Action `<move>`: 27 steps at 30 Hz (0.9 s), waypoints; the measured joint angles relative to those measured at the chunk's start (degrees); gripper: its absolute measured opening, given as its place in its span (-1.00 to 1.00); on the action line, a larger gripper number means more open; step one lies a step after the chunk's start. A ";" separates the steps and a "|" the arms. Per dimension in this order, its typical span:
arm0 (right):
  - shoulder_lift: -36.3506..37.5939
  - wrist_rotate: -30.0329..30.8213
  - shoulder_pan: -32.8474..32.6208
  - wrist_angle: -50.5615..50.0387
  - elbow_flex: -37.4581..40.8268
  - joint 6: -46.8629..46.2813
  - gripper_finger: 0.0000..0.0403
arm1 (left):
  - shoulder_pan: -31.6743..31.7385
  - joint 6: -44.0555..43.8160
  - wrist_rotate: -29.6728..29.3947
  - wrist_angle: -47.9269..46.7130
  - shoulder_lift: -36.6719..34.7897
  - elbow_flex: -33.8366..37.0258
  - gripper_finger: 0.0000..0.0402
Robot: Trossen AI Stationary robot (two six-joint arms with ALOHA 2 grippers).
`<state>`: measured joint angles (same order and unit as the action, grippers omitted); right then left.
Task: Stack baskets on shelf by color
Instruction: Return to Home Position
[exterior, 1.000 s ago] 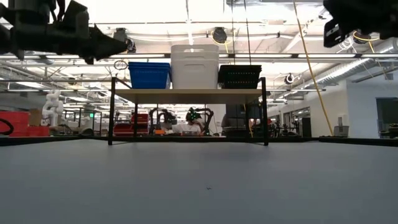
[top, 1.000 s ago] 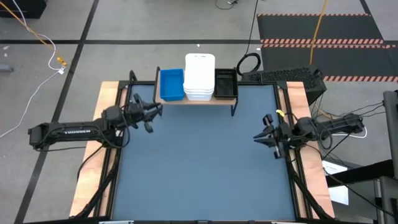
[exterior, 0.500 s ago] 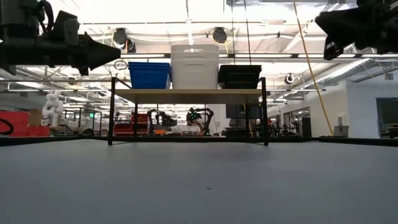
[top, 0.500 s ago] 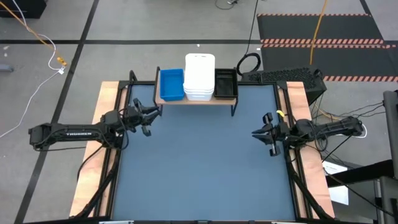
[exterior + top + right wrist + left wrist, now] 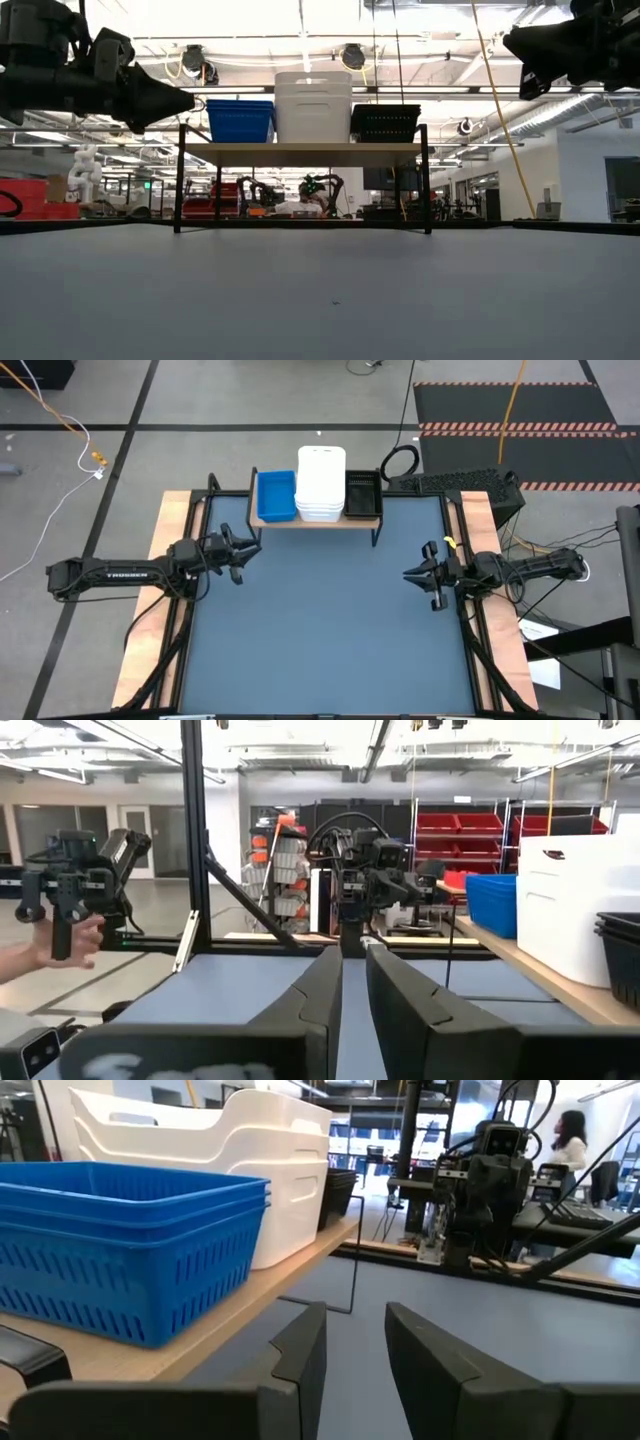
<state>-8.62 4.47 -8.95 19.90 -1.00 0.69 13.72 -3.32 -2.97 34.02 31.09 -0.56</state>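
The shelf (image 5: 316, 520) stands at the table's far edge on thin black legs. On its board sit nested blue baskets (image 5: 277, 497) on the left, a taller white stack (image 5: 321, 483) in the middle and black baskets (image 5: 362, 494) on the right. In the low view the order is the same: blue baskets (image 5: 240, 120), white stack (image 5: 313, 105), black baskets (image 5: 385, 122). My left gripper (image 5: 243, 553) hovers near the shelf's left front corner, slightly open and empty (image 5: 355, 1345). My right gripper (image 5: 412, 574) hovers over the table's right side, shut and empty (image 5: 353, 955).
Wooden rails (image 5: 172, 560) run along both table sides. A keyboard (image 5: 455, 482) and a cable coil (image 5: 400, 460) lie beyond the far right corner. A person's hand (image 5: 65, 935) holds a device beside the table. The dark-blue tabletop (image 5: 325, 630) spreads between the arms.
My left gripper has drawn back from the shelf's left end toward the table's near edge and sunk a little. My right gripper has shifted slightly toward the table's left and sunk a little. The baskets and the shelf have kept still.
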 joint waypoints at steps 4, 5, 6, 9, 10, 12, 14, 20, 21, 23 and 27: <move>0.00 -0.02 -0.02 -0.02 0.03 0.00 -0.79 | 0.00 0.00 -0.01 0.00 0.02 0.00 -0.47; 0.00 -0.02 -0.02 0.00 0.05 0.00 -0.79 | 0.00 0.00 0.01 0.00 0.02 0.00 -0.47; 0.00 -0.02 -0.02 0.00 0.05 0.00 -0.79 | 0.00 0.00 0.01 0.00 0.02 0.00 -0.47; 0.00 -0.02 -0.02 0.00 0.05 0.00 -0.79 | 0.00 0.00 0.01 0.00 0.02 0.00 -0.47; 0.00 -0.02 -0.02 -0.01 0.05 0.00 -0.79 | 0.00 0.00 0.01 0.00 0.02 0.00 -0.47; 0.00 -0.02 -0.02 -0.02 0.08 0.00 -0.79 | 0.00 0.12 0.01 0.00 0.02 0.00 -0.47; 0.00 -0.02 -0.02 0.00 0.10 0.00 -0.79 | 0.00 1.10 0.00 0.00 0.02 0.00 -0.47; 0.00 -0.02 -0.02 -0.02 0.10 0.00 -0.79 | 0.01 3.14 -0.02 0.01 0.02 0.00 -0.47; 0.00 -0.02 -0.02 -0.02 0.10 0.00 -0.79 | 0.00 3.00 -0.02 0.00 0.02 0.00 -0.47; 0.00 -0.02 -0.02 -0.02 0.12 0.00 -0.79 | 0.00 3.05 0.00 0.00 0.02 0.00 -0.47; 0.00 -0.02 -0.02 -0.02 0.12 0.00 -0.79 | 0.00 3.04 -0.02 0.02 0.02 0.00 -0.47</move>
<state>-8.62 4.45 -8.97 19.88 -0.89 0.69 13.72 -0.27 -2.98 34.04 31.11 -0.56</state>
